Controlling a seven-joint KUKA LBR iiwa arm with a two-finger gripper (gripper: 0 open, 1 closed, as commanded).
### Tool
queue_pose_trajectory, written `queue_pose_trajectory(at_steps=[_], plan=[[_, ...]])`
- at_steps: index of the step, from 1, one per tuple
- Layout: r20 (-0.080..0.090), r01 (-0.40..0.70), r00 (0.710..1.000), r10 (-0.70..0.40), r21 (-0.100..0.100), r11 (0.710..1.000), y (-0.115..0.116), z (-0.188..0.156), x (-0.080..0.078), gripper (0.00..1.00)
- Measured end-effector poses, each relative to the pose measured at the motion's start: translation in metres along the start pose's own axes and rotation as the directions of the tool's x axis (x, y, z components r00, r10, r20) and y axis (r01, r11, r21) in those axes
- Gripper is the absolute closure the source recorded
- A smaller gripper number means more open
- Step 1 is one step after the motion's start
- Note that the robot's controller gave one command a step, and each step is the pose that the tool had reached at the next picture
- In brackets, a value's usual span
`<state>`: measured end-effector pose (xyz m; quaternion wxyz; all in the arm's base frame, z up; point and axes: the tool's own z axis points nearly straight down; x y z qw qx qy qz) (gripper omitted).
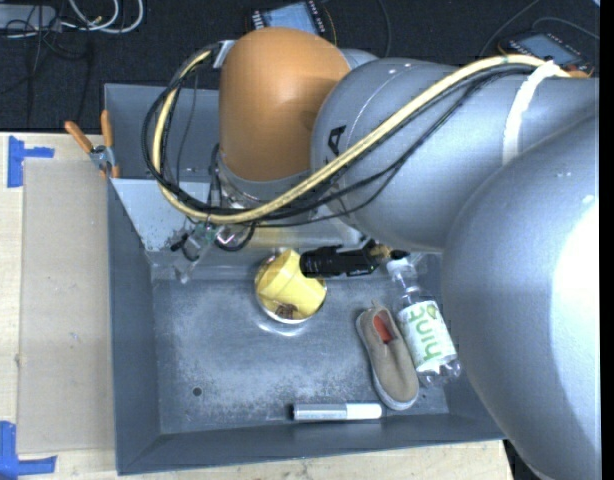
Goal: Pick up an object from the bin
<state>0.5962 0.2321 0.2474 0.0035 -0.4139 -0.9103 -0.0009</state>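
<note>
Grey metal bin (pixel 137 368): the arm's orange wrist cover (pixel 277 98) hangs over the back-left, with the gripper (pixel 207 236) beneath it near the back wall; can't tell whether the jaws are wide or narrow. Nearest item is a yellow cup-like thing (pixel 287 286) mid-bin, with a black handle-shaped piece (pixel 337 261) just beside it. Further right, a grey shoe (pixel 387 360) lies against a clear bottle with green lettering (pixel 427 336), and a white and grey marker (pixel 337 411) lies by the front wall.
</note>
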Motion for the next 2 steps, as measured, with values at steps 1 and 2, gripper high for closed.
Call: queue_pose_trajectory(at_steps=[1, 2], plan=[[0.000, -0.226, 0.974, 0.226, 0.004, 0.974, -0.0477, -0.0191, -0.0365, 0.00], [0.000, -0.224, 0.975, 0.224, 0.004, 0.975, -0.0474, -0.0187, -0.0357, 1.00]])
